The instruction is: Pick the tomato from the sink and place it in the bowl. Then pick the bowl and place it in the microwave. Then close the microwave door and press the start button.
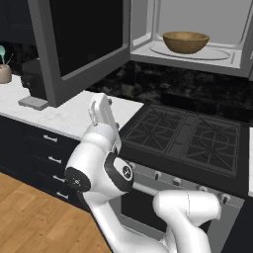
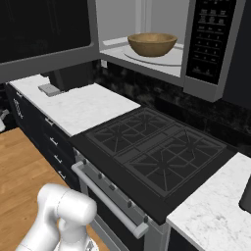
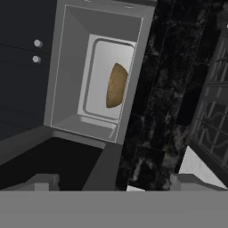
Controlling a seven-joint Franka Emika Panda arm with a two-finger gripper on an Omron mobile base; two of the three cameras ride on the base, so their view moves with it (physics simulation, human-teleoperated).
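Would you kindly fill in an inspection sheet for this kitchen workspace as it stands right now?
Surface: white marble counter left of a black gas stove.
Job's things: wooden bowl sits on the turntable inside the microwave; microwave door swung wide open; whether the tomato is in the bowl cannot be told.
Clutter: black coffee machine and a utensil pot at the back of the counter.
Claw: claw open, empty, fingertips wide apart, facing the microwave opening.
Cables: nothing seen.
Surroundings: dark drawers under the counter, wooden floor, dark speckled backsplash.
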